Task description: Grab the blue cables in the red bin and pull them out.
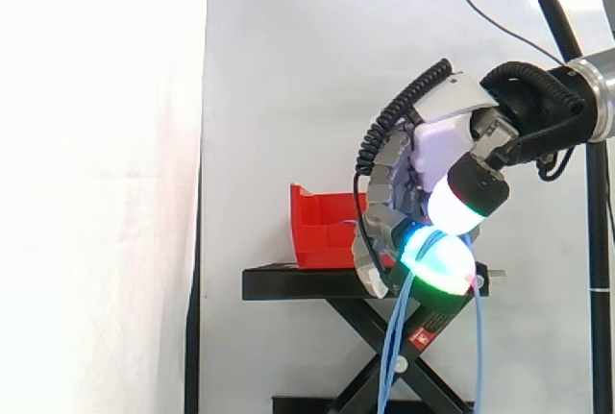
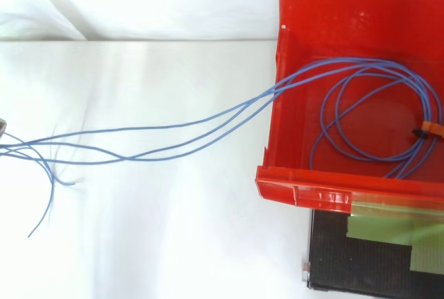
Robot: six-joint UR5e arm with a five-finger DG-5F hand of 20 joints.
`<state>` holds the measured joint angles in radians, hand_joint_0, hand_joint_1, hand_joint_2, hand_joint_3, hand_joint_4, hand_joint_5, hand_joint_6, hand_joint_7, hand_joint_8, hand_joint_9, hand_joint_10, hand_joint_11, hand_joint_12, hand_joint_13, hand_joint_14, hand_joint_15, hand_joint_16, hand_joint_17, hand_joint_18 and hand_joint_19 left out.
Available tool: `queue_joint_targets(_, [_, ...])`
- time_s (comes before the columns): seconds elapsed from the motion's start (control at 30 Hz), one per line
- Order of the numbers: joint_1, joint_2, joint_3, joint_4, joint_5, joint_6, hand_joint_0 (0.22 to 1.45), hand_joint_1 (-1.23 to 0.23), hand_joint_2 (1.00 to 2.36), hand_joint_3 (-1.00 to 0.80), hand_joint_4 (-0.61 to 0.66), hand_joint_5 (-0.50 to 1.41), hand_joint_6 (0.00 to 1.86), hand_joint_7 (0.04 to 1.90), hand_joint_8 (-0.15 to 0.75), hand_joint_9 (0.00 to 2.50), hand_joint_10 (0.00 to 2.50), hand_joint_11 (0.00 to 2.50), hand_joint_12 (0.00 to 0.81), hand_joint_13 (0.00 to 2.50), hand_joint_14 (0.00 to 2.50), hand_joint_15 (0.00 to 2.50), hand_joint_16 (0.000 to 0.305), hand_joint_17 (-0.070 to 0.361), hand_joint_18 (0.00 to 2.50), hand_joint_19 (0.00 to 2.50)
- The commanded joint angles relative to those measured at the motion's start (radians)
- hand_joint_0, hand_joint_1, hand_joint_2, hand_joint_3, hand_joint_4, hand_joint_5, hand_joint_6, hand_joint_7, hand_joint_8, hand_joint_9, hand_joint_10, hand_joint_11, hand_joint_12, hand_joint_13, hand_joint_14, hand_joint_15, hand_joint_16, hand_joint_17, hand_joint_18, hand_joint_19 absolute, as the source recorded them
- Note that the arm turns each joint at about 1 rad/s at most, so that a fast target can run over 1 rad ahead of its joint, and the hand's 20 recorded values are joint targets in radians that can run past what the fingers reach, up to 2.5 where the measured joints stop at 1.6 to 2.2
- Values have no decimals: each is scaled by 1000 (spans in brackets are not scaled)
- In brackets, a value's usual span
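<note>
the hand [image 1: 434, 157] is hanging just to the right of the red bin [image 1: 315, 227] in the side view, up above the near end of the black stand [image 1: 298, 284]. its fingers are curling in tight and clamping the blue cables [image 1: 392, 352] between the glowing pads, a white one [image 1: 459, 205] sitting on top and a cyan-green one [image 1: 437, 260] right under it. from that pinch the strands are dangling down in front of the stand's crossed legs.

from the top, the cables [image 2: 361, 63] are partly looping around inside the bin [image 2: 298, 191], bundled near the right wall with a small orange tie [image 2: 431, 128]. several strands are running out over the bin's left wall and stretching across the white surface to the left edge of the view, with a couple of loose ends trailing down there. the bin is sitting on the black stand, which is wearing some greenish tape [image 2: 388, 229].
</note>
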<state>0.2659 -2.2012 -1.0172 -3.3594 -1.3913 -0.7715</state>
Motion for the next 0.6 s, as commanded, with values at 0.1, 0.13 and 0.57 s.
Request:
queue_joint_targets(0.1, [-1,0,-1,-3,0,-1,914,-781,1000,-1000,112,896,374,840,273,899,20,1162,292,1017,1311,1316,35,79,927,1240])
queue_joint_targets(0.13, [-1,0,-1,-3,0,-2,914,-782,1000,-1000,111,896,374,839,272,910,19,1193,299,1013,1354,1315,35,79,927,1237])
queue_joint_targets(0.57, [-1,0,0,-5,-2,-2,912,-783,1000,-1000,115,887,391,818,267,1010,6,1492,296,968,1706,1219,35,78,929,1234])
